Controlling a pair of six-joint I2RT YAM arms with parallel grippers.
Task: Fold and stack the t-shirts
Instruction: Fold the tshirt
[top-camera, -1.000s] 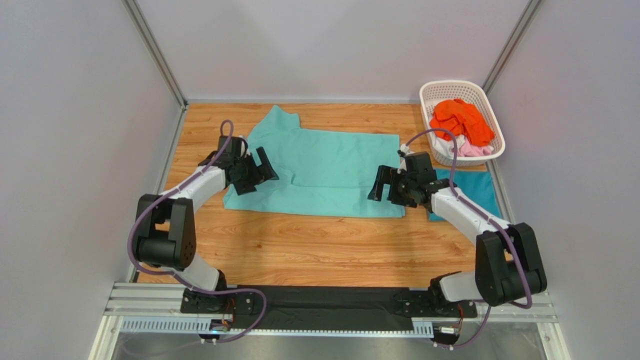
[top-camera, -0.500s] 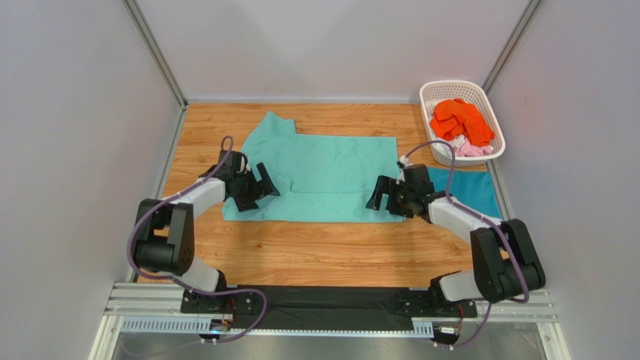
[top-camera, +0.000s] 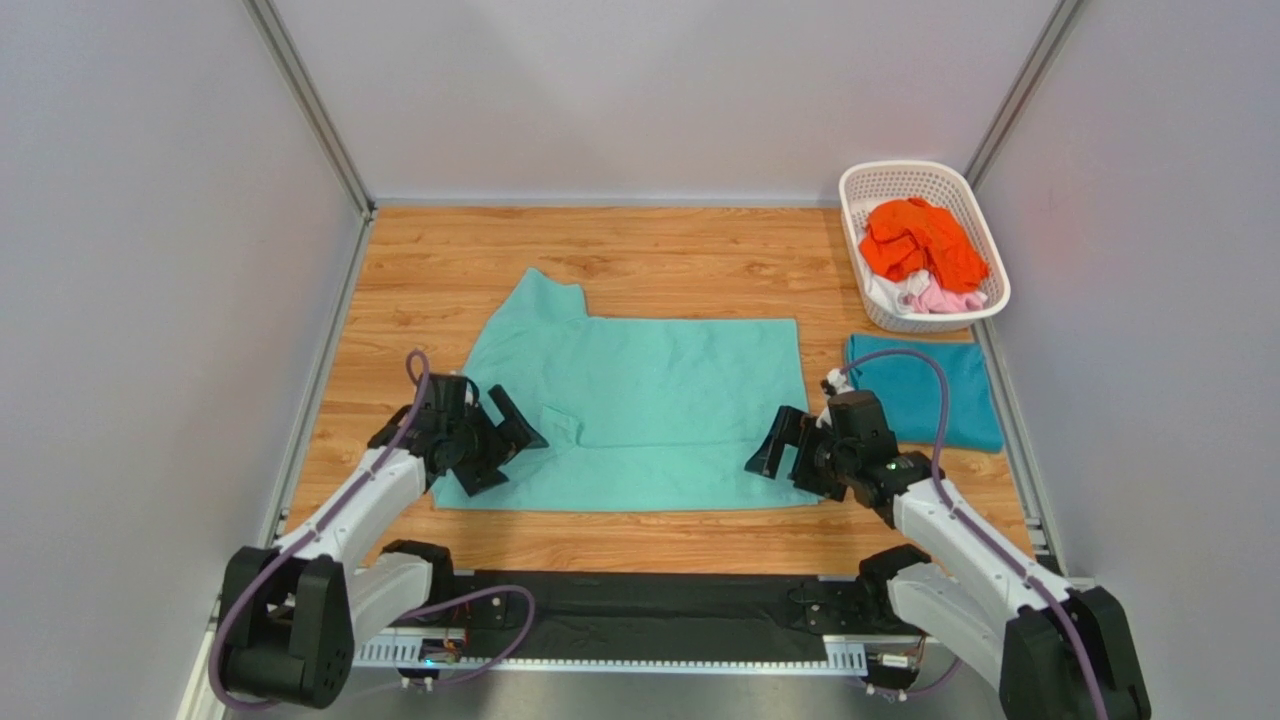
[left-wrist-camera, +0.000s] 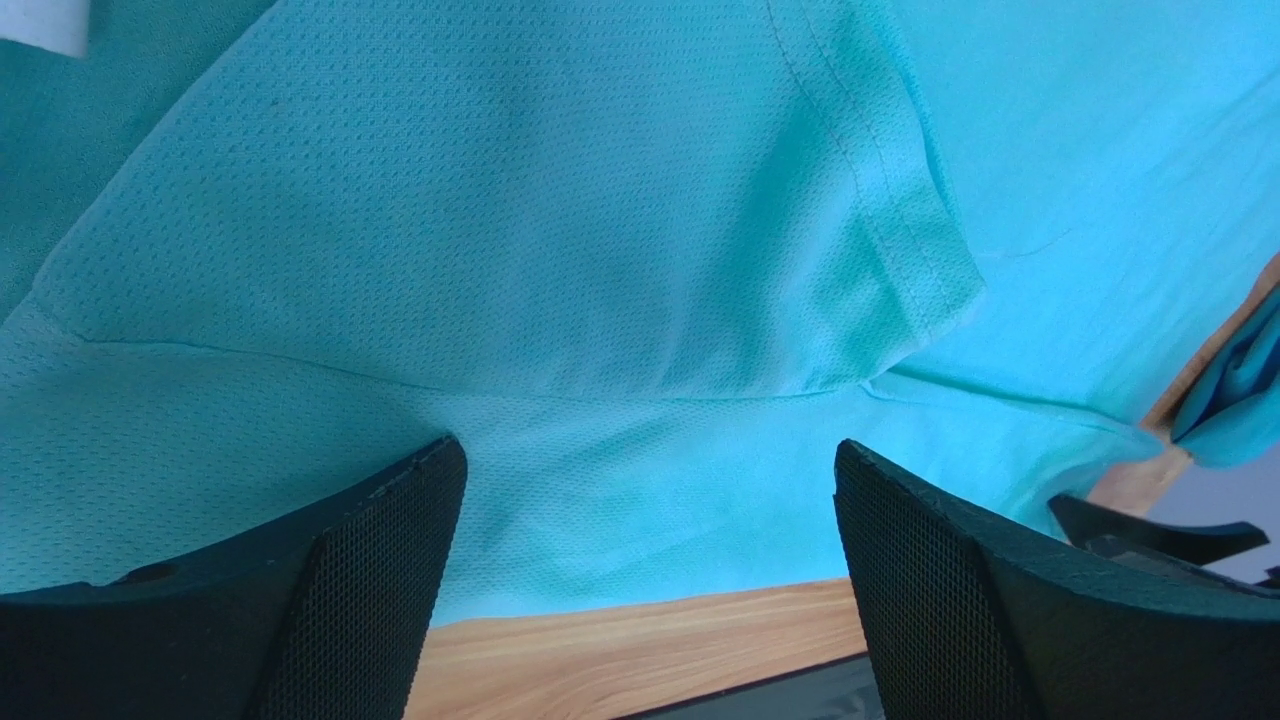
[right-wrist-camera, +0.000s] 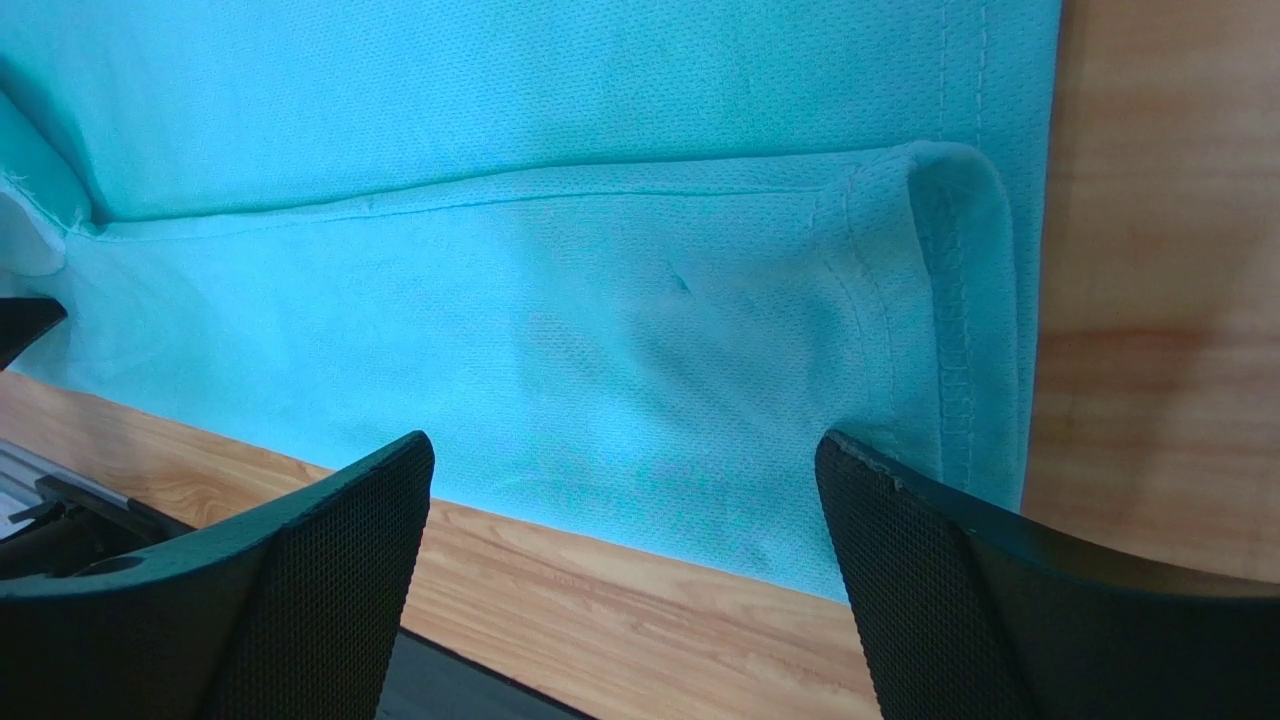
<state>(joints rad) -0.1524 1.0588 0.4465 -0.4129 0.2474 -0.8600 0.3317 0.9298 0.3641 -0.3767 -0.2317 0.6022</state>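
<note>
A mint green t-shirt lies spread flat on the wooden table, one sleeve pointing to the far left. My left gripper stands open over its near left corner, and the left wrist view shows cloth under the open jaws of that gripper. My right gripper stands open at the shirt's near right corner; the hemmed edge runs between that gripper's fingers. A darker teal blue t-shirt lies folded at the right. Orange, pink and white t-shirts lie in the basket.
A white lattice basket stands at the far right corner. Grey walls enclose the table on three sides. Bare wood shows beyond the mint shirt, and a black base rail runs along the near edge.
Both arms have drawn back toward the near edge, and the mint green shirt has slid nearer with them. More of the teal blue shirt now shows.
</note>
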